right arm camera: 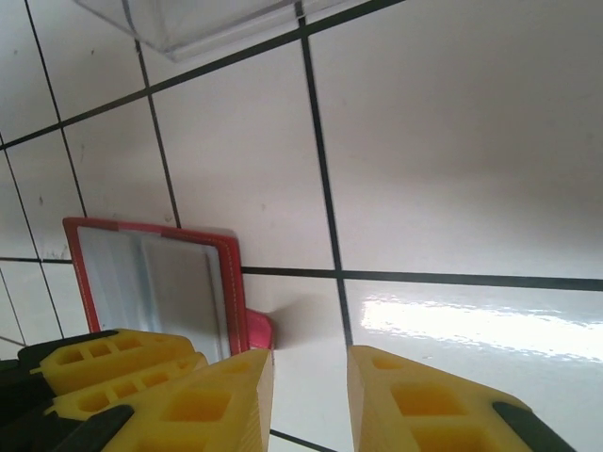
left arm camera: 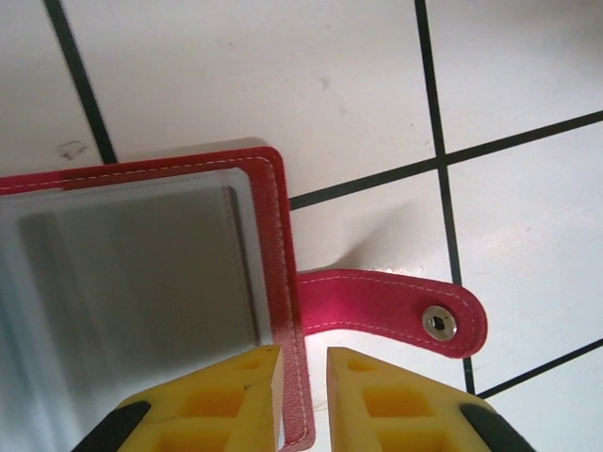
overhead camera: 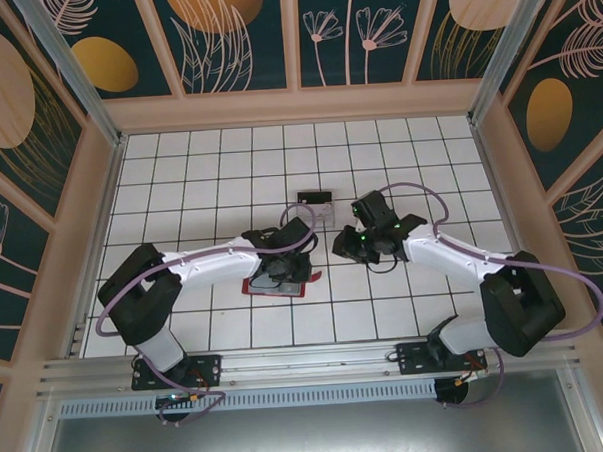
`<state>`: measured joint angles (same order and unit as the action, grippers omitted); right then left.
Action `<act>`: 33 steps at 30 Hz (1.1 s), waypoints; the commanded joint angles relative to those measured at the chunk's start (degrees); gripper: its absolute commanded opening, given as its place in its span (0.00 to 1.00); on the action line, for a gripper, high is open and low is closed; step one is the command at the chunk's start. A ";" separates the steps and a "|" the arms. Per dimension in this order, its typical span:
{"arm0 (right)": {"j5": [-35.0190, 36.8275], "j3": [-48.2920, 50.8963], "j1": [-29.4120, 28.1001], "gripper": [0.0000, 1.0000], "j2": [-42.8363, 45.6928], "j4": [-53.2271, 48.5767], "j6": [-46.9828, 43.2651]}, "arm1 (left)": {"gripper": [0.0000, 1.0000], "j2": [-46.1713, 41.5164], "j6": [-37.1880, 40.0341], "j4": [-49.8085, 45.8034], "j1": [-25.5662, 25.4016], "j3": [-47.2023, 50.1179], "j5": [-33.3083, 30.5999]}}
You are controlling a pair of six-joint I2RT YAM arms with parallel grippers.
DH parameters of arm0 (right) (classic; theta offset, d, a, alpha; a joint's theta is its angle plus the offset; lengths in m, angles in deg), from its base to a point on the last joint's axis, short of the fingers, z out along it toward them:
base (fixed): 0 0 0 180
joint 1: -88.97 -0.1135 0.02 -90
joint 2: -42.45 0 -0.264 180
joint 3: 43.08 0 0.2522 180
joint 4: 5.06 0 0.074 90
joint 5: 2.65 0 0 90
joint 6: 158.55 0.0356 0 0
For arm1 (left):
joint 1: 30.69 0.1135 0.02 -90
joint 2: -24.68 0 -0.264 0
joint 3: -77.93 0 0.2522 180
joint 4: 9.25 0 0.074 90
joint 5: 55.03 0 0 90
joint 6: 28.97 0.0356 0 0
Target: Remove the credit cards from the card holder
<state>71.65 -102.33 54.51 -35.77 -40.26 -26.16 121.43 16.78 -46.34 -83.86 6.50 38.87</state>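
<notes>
Card holder [overhead camera: 274, 285] lies open and flat on the white tiled tabletop [overhead camera: 209, 170], just in front of centre and under the left arm's wrist, grey inner face up with a red stitched border. In the top view its long axis runs roughly left-right with a slight tilt. Its red tab [left arm camera: 396, 315] sticks out of the right-hand short edge toward the right arm and curves up off the tile, metal snap [left arm camera: 439, 323] facing up. Left gripper [left arm camera: 303, 358] sits right over the holder's tab-side edge. Its yellow fingers [left arm camera: 226, 400] are a narrow gap apart and the red border runs into that gap, with one finger overlapping the grey face. It isn't pinching the edge. Right gripper [right arm camera: 311, 367] is just right of the holder, off the tab end and not touching it, jaws parted with bare tile between them. Clear plastic stand [overhead camera: 315, 200] sits a bit further back on the tabletop, beyond both grippers, with something dark and flat at it that is too small to identify.
</notes>
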 commanded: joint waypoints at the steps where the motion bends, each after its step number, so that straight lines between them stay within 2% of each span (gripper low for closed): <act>1: 1.47 0.76 0.43 0.28 1.36 -2.47 -0.69 | 0.21 1.10 -0.76 2.06 -0.17 1.61 1.74; 15: 1.58 0.33 0.42 0.28 1.31 -3.05 -0.72 | 0.18 2.70 -1.03 4.17 -0.01 5.44 0.91; 33: 2.07 -2.00 -0.43 0.28 0.26 -4.58 -1.23 | 0.20 -4.26 -0.87 1.49 2.61 8.61 -5.24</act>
<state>72.52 -102.46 54.58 -35.48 -43.29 -26.24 118.74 16.54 -42.76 -81.89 14.18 35.89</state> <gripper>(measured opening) 0.280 0.197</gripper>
